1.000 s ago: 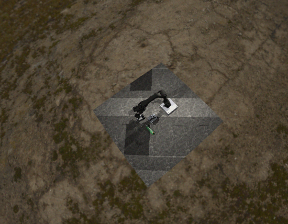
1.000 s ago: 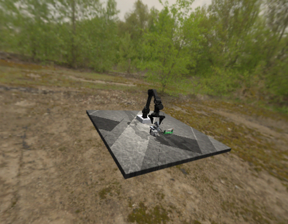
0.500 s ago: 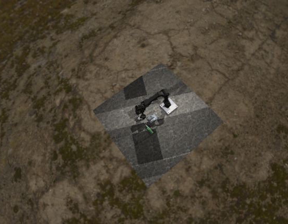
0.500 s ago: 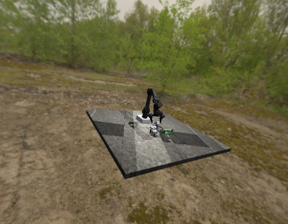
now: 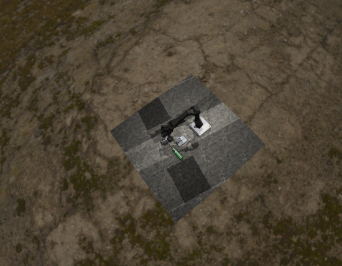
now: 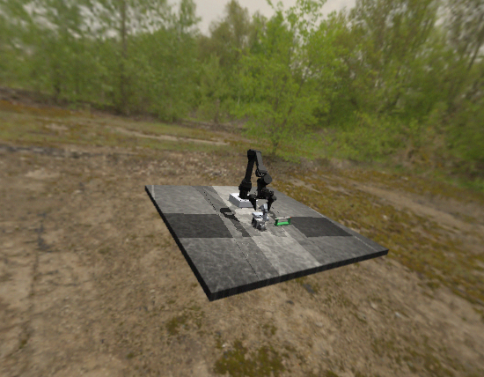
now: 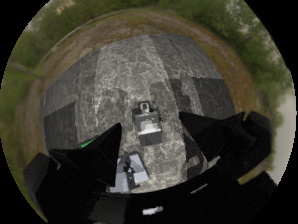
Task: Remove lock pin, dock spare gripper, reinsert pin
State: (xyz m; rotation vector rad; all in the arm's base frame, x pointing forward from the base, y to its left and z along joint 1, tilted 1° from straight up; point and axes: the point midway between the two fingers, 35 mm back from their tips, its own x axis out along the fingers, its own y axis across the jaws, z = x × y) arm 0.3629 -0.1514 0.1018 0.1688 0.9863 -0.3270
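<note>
My gripper [image 5: 167, 137] [image 6: 262, 210] [image 7: 150, 119] is open, with nothing between its fingers. It hangs above the area of the spare gripper and the mount. The spare gripper [image 5: 164, 141] [image 6: 258, 225] [image 7: 149, 126], grey and blocky, lies on the table; in the wrist view it shows between and below my fingertips. The mount [image 5: 183, 142] [image 7: 141, 175] is a pale plate with a darker upright part, nearer the arm's base and beside my left-hand finger in the wrist view. The frames are too coarse to tell whether the lock pin is in its socket.
A green holder [image 5: 178, 154] [image 6: 282, 223] with a thin pale bar along it stands beside the mount; my finger mostly hides it in the wrist view. The arm's white base [image 5: 204, 130] [image 6: 239, 202] is behind the mount. The table [image 5: 236, 149] [image 6: 202, 260] is patchy grey with open edges.
</note>
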